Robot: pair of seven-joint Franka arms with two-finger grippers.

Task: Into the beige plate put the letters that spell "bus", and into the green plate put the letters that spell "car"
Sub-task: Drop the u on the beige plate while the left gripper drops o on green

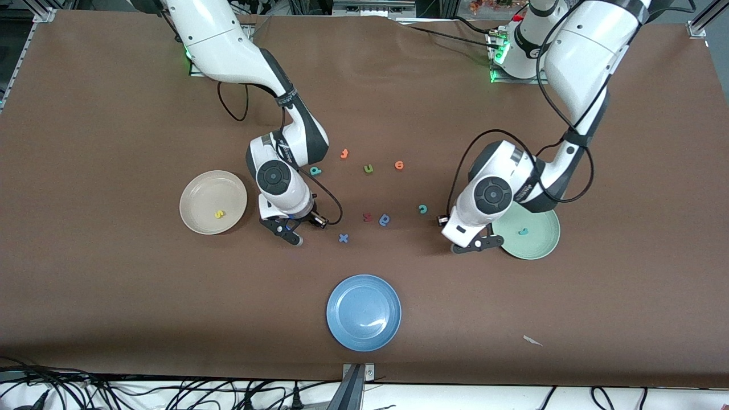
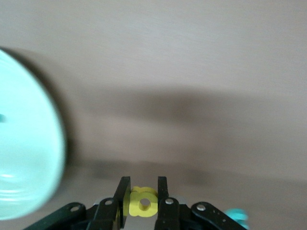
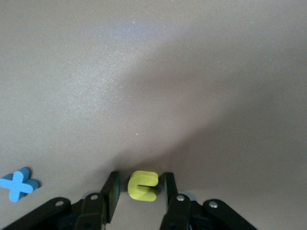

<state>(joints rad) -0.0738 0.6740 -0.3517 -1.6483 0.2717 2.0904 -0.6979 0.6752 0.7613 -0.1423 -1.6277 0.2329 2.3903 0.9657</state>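
In the front view you have a yellow "s" (image 1: 218,214) already lying in the beige plate (image 1: 196,191) and one teal letter (image 1: 523,231), its shape too small to read, in the green plate (image 1: 540,246), so by my reckoning four of the six remain. The teal "b" (image 1: 315,169) lies on the brown table (image 1: 114,114) beside the right arm's wrist, and the teal "c" (image 1: 422,209) sits between the two arms; the green "u" (image 1: 368,168), the orange letters (image 1: 344,154), the blue "x" (image 1: 343,238) and the blue plate (image 1: 364,312) are not yours to move. The right gripper (image 1: 289,230) is low between the beige plate and the "x"; the left gripper (image 1: 477,244) is low just beside the green plate's rim. In the left wrist view its fingers (image 2: 123,199) are clamped on the yellow "a" (image 2: 142,203), with the mint rim close by, so the carry should be short. In the right wrist view the fingers (image 3: 111,191) stand either side of the yellow "u" (image 3: 143,185), a thin gap showing each side, not yet pinching; the "x" lies near, but bare table lies open toward the beige plate.
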